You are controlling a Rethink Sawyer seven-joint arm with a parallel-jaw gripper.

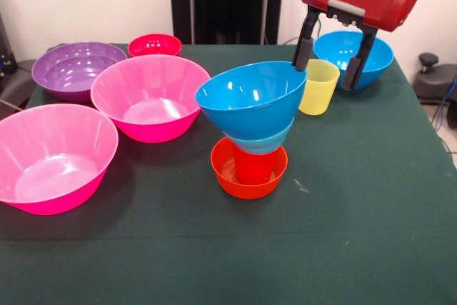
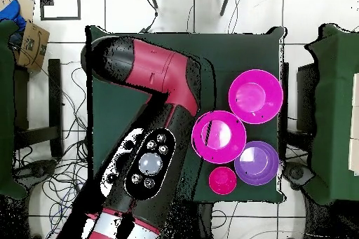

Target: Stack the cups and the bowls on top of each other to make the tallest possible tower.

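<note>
We see the tower [image 1: 251, 130] tilting just beside the yellow cup [image 1: 318, 87] on the green table [image 1: 357, 233]; the gripper [image 1: 335, 68] hangs spread open by the right rim of the tower's top bowl. From overhead, the arm [image 2: 158, 131] hides both, leaving only the pink, purple and small red bowls [image 2: 255, 96] visible.

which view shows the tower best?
Front view. The tower shows whole there: orange bowl at the bottom, red cup, light-blue bowl, tilted blue bowl on top. Overhead, the arm covers it entirely.
</note>
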